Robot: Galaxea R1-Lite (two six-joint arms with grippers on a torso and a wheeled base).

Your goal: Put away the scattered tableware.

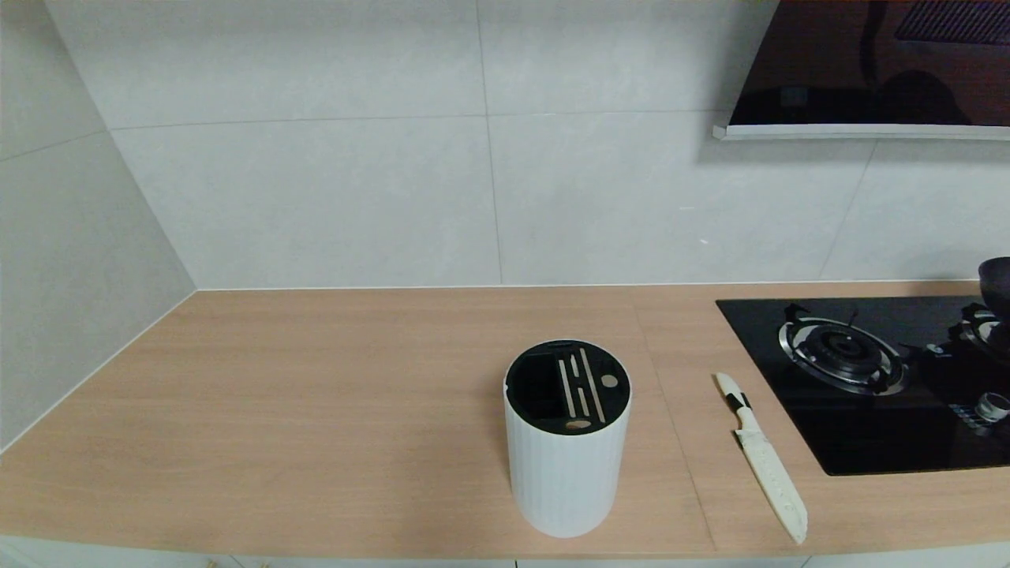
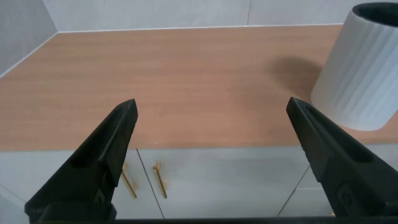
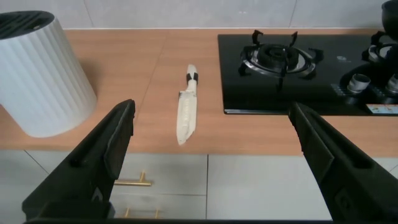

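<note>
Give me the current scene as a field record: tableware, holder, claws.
knife: white, lying flat on the countertop between holder and gas hob, handle end farther back
holder: white ribbed cylinder, upright, black slotted top, nothing sticking out
left claw: open, empty, off the countertop's front edge
right claw: open, empty, off the front edge, facing the knife
task state: knife not yet stowed
</note>
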